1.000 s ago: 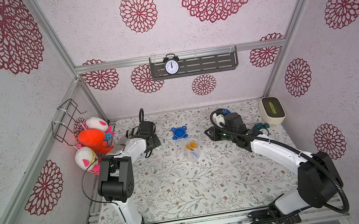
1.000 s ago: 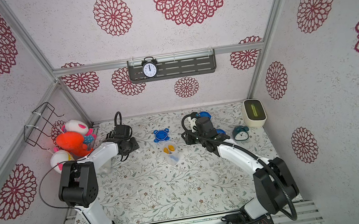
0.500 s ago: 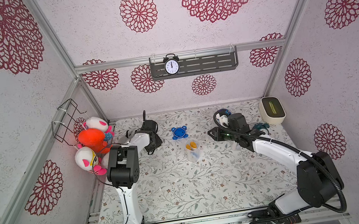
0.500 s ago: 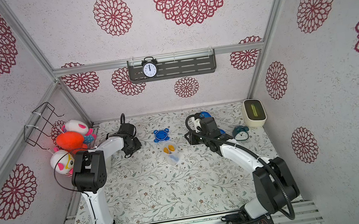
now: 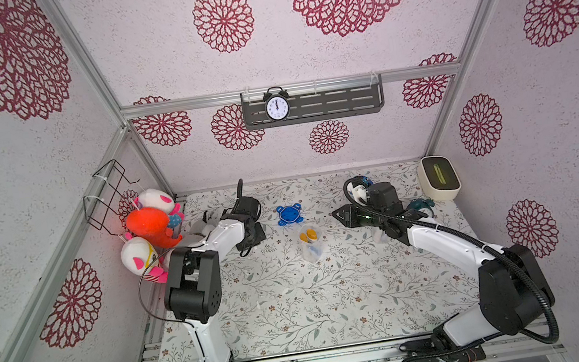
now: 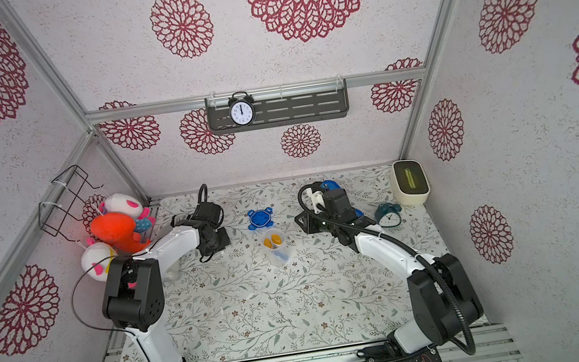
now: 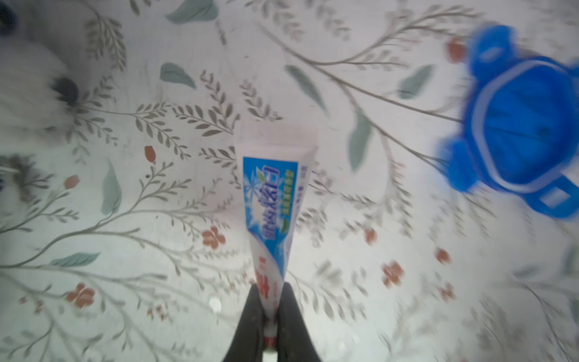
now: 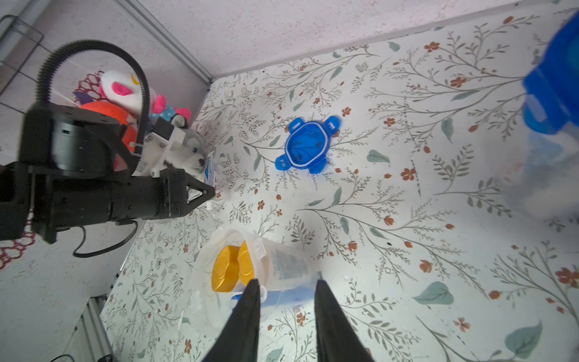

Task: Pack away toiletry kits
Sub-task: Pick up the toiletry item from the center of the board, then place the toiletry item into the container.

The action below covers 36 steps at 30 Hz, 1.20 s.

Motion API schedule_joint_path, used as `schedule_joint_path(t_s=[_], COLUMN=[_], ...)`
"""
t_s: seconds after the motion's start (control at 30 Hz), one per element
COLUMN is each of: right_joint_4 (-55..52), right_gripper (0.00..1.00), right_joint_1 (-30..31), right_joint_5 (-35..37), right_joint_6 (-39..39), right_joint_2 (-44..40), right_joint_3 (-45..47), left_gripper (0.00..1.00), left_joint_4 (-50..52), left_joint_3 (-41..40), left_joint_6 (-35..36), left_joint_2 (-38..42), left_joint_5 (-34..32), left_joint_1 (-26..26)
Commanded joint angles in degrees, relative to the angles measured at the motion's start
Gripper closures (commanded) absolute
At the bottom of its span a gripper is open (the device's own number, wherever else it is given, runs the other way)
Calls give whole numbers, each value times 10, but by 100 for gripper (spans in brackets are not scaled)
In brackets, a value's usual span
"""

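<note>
Plastic pinched thin: left tool (image 7: 271, 283) clamped on the cap end of the small white toothpaste tube with a blue label (image 7: 275, 200), tube pointing out over the floral counter (image 7: 125, 250). Probably bound for the open clear plastic jar (image 5: 310, 244) at mid-counter, with orange-yellow bottle caps (image 8: 232, 269) showing inside. Blue four-tab lid (image 5: 289, 214) lying loose just beyond the jar. Right tool (image 8: 287, 281) parted and empty, poised near the jar. Risks from here:
- With so narrow a hold at the very tip, liable to swing or slip out mid-carry.
- Brought in flat, apt to catch the rim and topple the light jar.
- Crowding against the right tool over the same mouth.
</note>
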<state>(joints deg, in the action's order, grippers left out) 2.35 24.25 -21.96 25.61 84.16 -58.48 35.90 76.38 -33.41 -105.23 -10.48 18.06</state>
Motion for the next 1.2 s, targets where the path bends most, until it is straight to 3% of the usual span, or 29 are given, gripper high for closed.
schedule_joint_path(t_s=[0.0,0.13,0.3,0.5,0.93,1.17], right_joint_4=[55,66,97,143,113,11], right_gripper=[65,60,58,52,60,71], right_joint_1=[4,22,32,46,71,95], right_joint_5=[-73,-121,-128,-124,-106,-44], right_joint_6=[3,5,48,82,100,64], right_joint_2=[-22,-20,-31,-47,-17,7], right_joint_3=[-12,-36,-50,-51,-97,-143], left_gripper=[97,96,97,97,97,96], left_joint_4=[-27,-138,-238,-283,-296,-301], left_joint_3=[-6,-71,-133,-153,-130,-127], left_joint_6=[107,211,227,275,297,300], left_joint_2=[109,190,258,269,234,228], left_joint_5=[-16,46,154,248,257,241], left_joint_1=[51,101,103,125,158,171])
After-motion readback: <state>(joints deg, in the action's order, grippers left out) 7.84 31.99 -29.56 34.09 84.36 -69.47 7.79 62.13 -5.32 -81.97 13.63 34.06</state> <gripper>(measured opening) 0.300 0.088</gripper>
